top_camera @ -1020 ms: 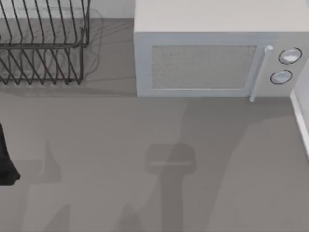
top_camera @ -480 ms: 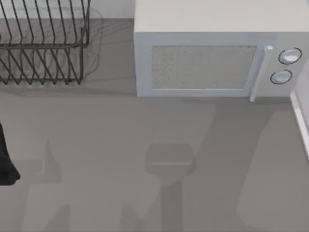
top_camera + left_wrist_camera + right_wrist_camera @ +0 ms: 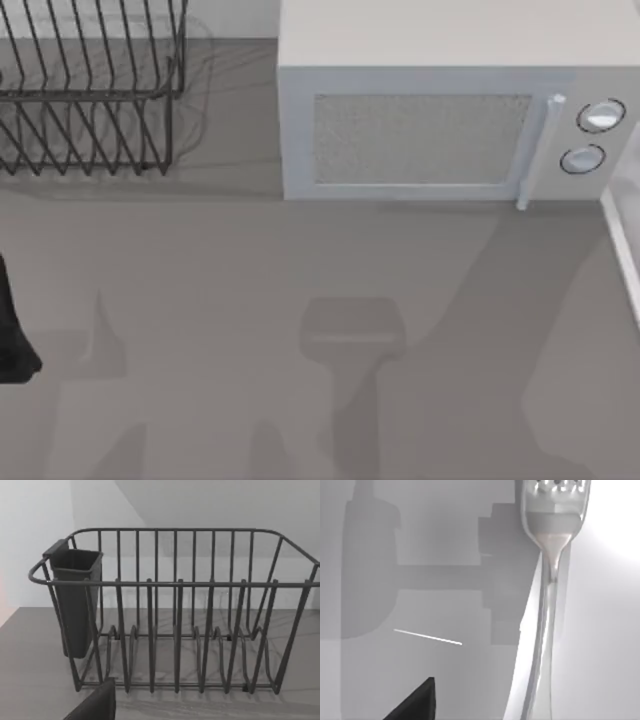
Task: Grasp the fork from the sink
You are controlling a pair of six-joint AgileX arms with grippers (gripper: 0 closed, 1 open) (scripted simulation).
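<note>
Lying close under the right wrist camera, the fork (image 3: 547,615) is seen as a slim, pale silvery utensil — its long axis runs nearly straight across the right wrist view from one edge to the opposite one, with the broad tined head at one end and the thin handle narrowing away from it. The surface beneath it is pale grey on one side and near white on the other; whether this is the sink cannot be told. A dark corner of the right gripper (image 3: 415,700) is seen at the edge of that view.

From above, the grey table (image 3: 200,260) is seen with a white microwave (image 3: 440,110) at the back and a dark wire dish rack (image 3: 90,90) at the back left. The left arm (image 3: 12,325) is parked at the table's left edge — a black corner of the left gripper (image 3: 95,705) is noted before the rack in the left wrist view.
</note>
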